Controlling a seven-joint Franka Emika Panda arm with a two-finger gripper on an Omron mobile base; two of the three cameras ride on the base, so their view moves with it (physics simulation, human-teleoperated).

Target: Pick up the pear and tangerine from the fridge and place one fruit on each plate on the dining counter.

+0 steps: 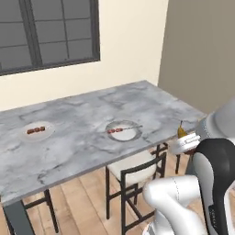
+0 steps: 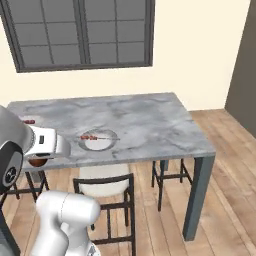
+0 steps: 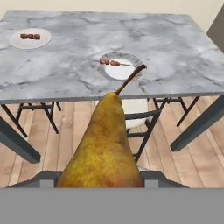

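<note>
Pear [image 3: 105, 144] clamped in the closed gripper [image 1: 183, 140], carried short of the dining counter [image 1: 82, 137]; both plates [image 3: 118, 65] [image 3: 29, 38] hold only skewers, so both fruit placements and the tangerine fetch remain.

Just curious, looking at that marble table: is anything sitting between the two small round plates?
No. In the hand view, only bare grey-white veined marble tabletop lies between the left pale round plate and the right pale round plate.
</note>
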